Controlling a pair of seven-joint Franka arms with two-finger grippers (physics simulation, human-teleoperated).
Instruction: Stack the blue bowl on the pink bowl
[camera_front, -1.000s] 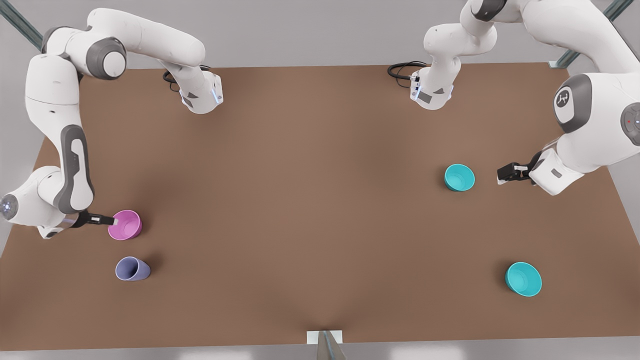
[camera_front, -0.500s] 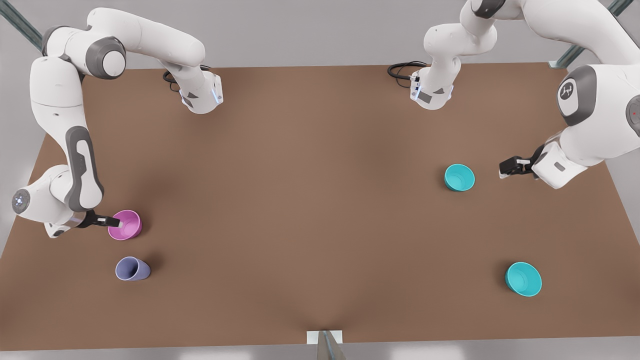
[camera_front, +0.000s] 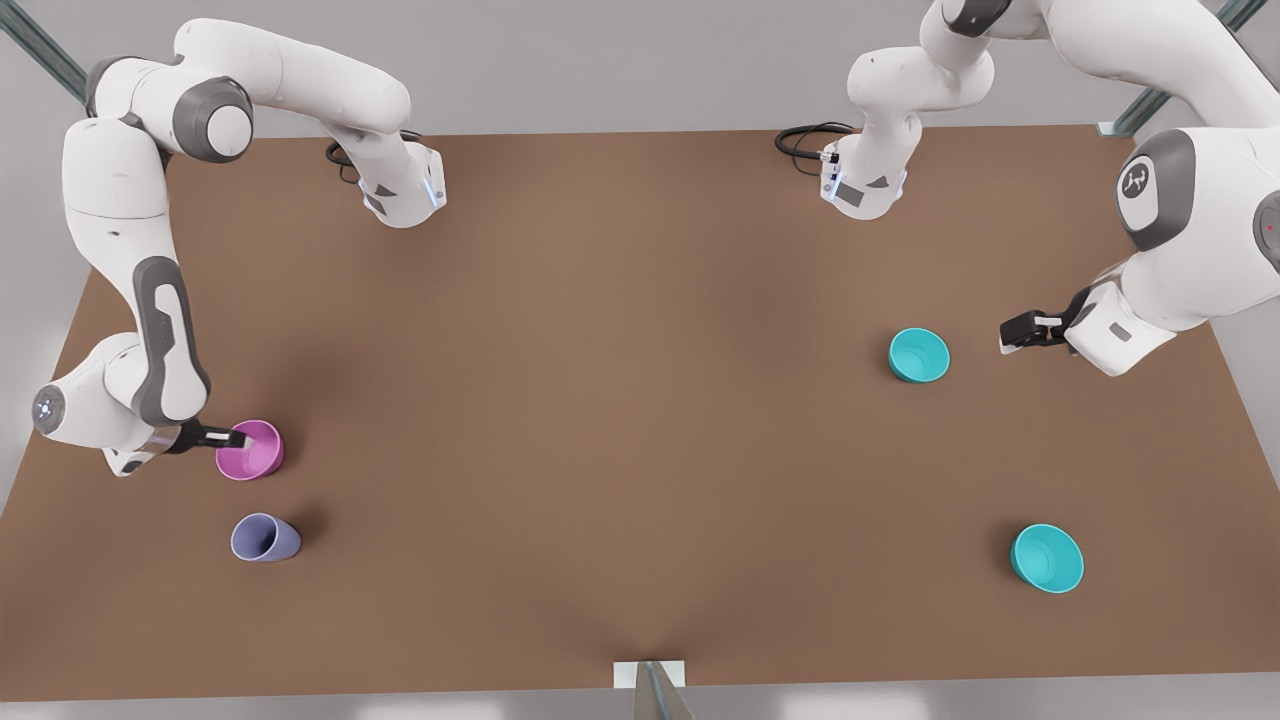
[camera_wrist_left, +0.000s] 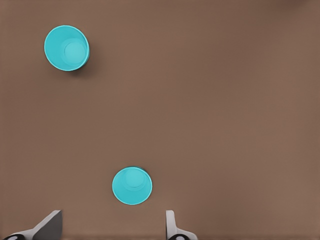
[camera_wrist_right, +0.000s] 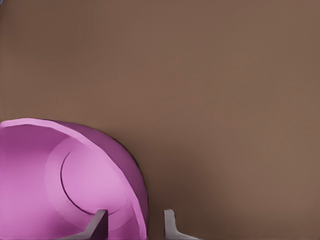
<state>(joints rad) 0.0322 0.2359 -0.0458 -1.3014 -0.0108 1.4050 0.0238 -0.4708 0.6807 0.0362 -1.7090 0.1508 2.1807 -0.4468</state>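
Jaws, front view: right gripper sits at the pink bowl's rim on the front view's left, its fingers astride the wall; left gripper hangs above the table on the front view's right, holding nothing.
Front view, bowls: pink bowl stands upright on the brown table; blue bowl stands far across from it, near the left gripper but apart from it.
Front view, others: wider teal bowl lies nearer the camera than the blue bowl; lavender cup stands upright just beside the pink bowl.
Left wrist view: fingers spread wide and empty; blue bowl just ahead of them, teal bowl farther off.
Right wrist view: narrow gap, one finger inside the pink bowl, the other outside its wall; whether they pinch it I cannot tell.
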